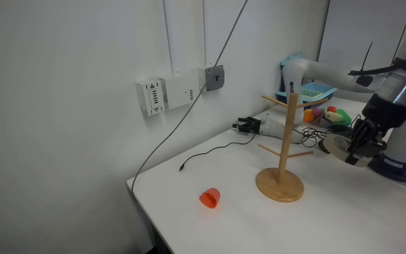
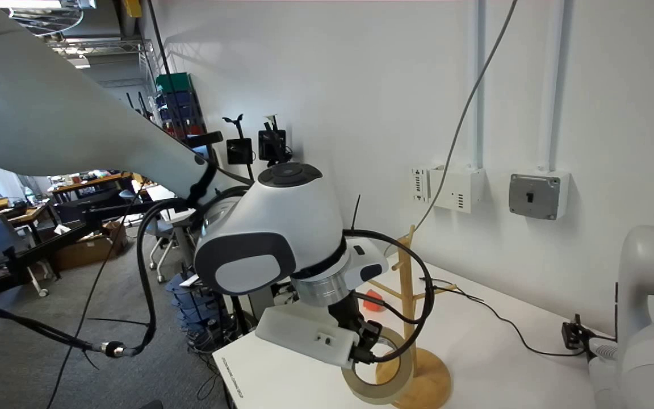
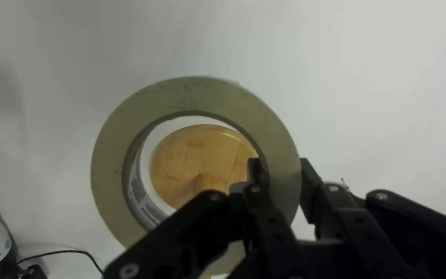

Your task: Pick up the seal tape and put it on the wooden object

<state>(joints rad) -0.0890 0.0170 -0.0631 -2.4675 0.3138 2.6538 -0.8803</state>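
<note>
My gripper (image 3: 281, 170) is shut on the rim of the cream-white seal tape (image 3: 196, 93), with one finger inside the ring and one outside. The tape also shows, tilted and held above the table, in both exterior views (image 1: 333, 145) (image 2: 375, 393), where my gripper shows too (image 1: 358, 153) (image 2: 368, 345). The wooden object (image 1: 287, 141) stands upright, its pegs spread near the top and lower down. In an exterior view the tape and gripper are to the right of its pole. In the wrist view its round base (image 3: 203, 155) shows through the tape's hole; most of the pole is hidden.
A small orange-red cup (image 1: 210, 198) lies on the white table (image 1: 238, 225) beside the stand. A black cable (image 1: 220, 146) and another arm's black gripper (image 1: 250, 125) lie near the wall. Toy fruit (image 1: 317, 112) and a blue basket (image 1: 321, 88) are at the back.
</note>
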